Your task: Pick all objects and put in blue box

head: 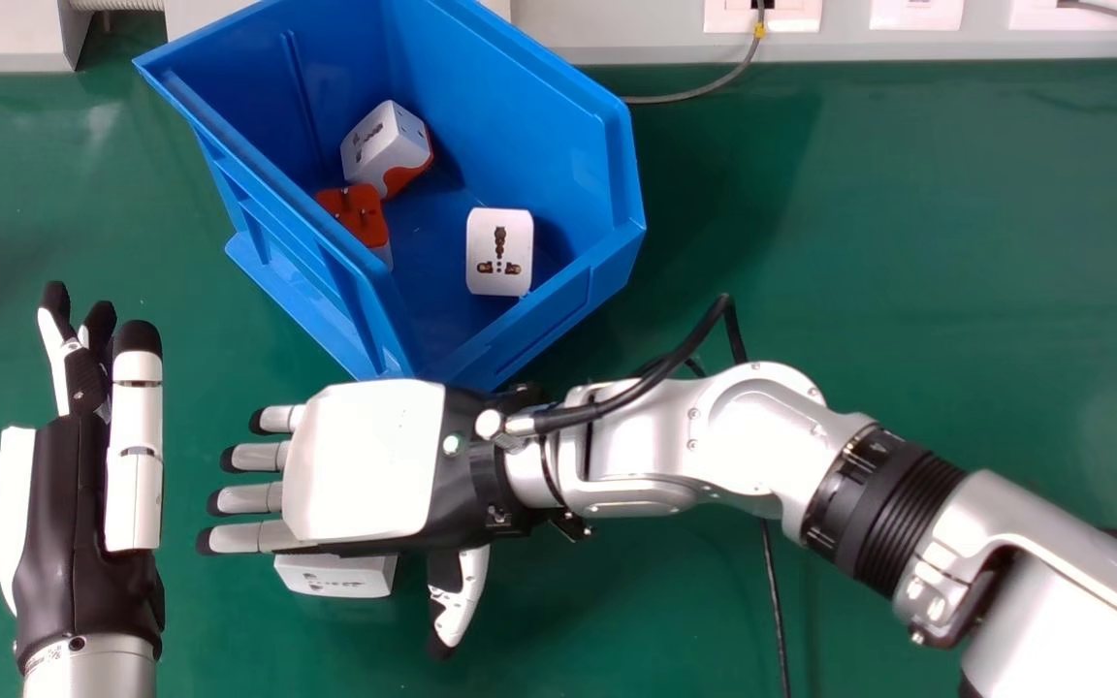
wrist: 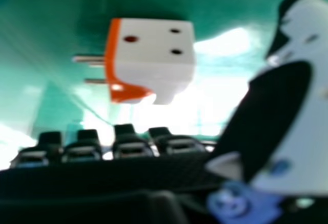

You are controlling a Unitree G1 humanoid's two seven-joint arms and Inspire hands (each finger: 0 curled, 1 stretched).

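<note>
From the head view, my right robot hand [head: 365,460] spans a boxy, hard-cased adapter [head: 335,580] on the smooth green bench [head: 888,242], fingers straight and gripping nothing; three more adapters [head: 500,257] lie inside the ribbed plastic box [head: 573,302], and my left robot hand [head: 88,504] sits at the left, fingers extended. In the right hand view, I see the adapter's rounded white-and-orange shell and metal pins [wrist: 89,59], apart from my thumb.

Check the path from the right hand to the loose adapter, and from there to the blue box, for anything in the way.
Nothing visible stands between the right hand and the adapter. Towards the blue box, the box's near wall likely has to be cleared; the hand hides some table between.
</note>
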